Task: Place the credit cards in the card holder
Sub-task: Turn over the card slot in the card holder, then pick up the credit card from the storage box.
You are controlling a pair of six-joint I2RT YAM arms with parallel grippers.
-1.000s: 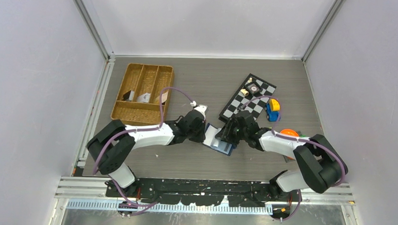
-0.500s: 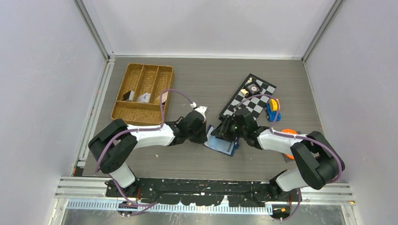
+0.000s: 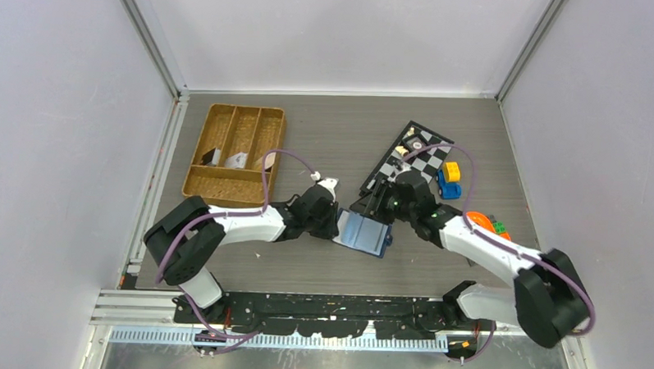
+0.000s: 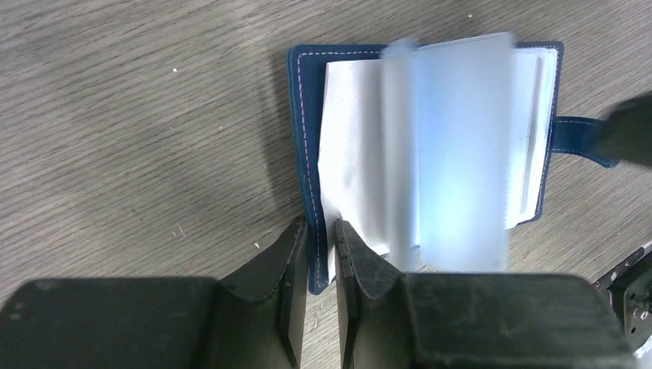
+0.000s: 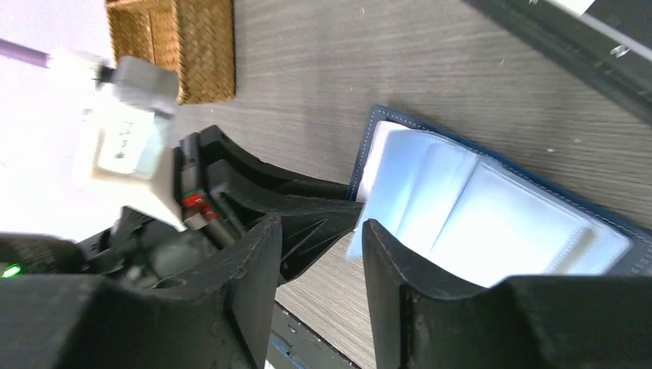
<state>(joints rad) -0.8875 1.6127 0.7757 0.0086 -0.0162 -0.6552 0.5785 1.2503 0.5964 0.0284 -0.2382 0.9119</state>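
Grey wood-grain desk (image 3: pixel 326 127) fills the enclosure, and the card holder (image 3: pixel 365 233) lies open near its middle, between the two arms. Its navy cover is flat on the desk and the clear inner sleeves (image 4: pixel 461 154) stand fanned up, one of them blurred. The left tool (image 4: pixel 321 231) sits at the holder's 9 o'clock edge, jaws a narrow slit apart around the cover's corner. Whether it pinches the cover cannot be told. The right tool (image 5: pixel 319 231) hovers at the holder's 12 o'clock side, jaws moderately apart with nothing between them.

No credit card shows in either tool or in the sleeves. Small flat pieces (image 3: pixel 237 159) lie in the wicker tray (image 3: pixel 217 185) at 10 o'clock and on the checkerboard (image 3: pixel 430 158) at 1 o'clock, too small to identify. By this view the holder is opened, but every card has yet to be fetched and slotted.
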